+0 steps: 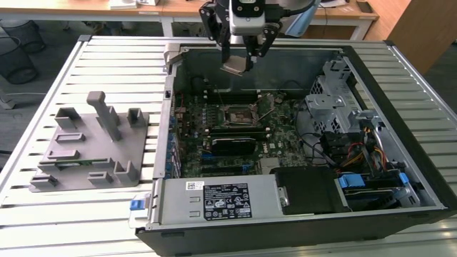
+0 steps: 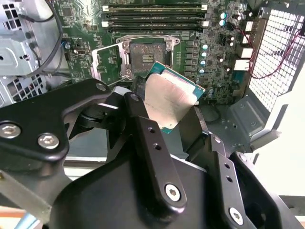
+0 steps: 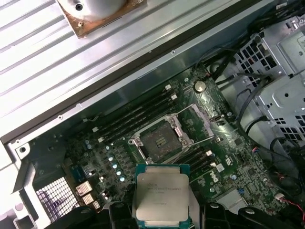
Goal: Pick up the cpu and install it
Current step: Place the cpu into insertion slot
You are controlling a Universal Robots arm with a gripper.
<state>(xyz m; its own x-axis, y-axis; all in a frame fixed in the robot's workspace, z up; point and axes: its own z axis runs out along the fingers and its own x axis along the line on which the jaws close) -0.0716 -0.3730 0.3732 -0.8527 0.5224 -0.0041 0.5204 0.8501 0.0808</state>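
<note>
The claw [image 1: 239,63] was clamped on the cpu [image 2: 169,98], its two black fingers [image 2: 143,129] pressed against opposite edges of the chip. The chip hung in the air at a tilt, with its silvery top plate and thin green rim showing in both wrist views. It touched nothing but the claw. Below the claw lay the motherboard's socket [image 3: 159,140], bare, with its metal retaining frame swung up. Just past the socket ran the dark memory slots [image 2: 152,16], and on its other side sat a black heatsink block [image 1: 232,143]. All of this sat in the open computer case [image 1: 171,176], lying on the slatted table [image 1: 107,59]. Farthest from the claw, toward the exterior view's left, a grey plastic fixture [image 1: 93,144] stood on the table outside the case.
</note>
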